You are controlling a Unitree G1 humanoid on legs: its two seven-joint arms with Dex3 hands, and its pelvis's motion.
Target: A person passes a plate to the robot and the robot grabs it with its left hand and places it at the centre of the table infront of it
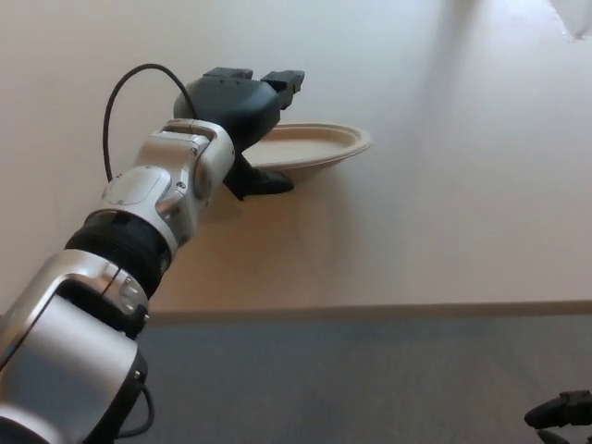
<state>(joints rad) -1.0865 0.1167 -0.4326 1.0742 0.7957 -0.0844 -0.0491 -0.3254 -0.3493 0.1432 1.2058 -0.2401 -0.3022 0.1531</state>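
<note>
One plate point(314, 146) pinched by left hand point(236, 106) fingers point(282, 81) above, thumb below; held over table point(444, 185).

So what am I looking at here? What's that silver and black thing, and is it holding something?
You are looking down from a camera on the robot's head. The silver and black arm coming in from the left is the robot's own left arm, ending in a black left robot hand. Its fingers are clamped on the rim of a shallow beige oval plate, held over the pale cream table. The grey strip below is the floor. The dark bit at the bottom right corner is probably the right robot hand, too little visible to judge.
</note>
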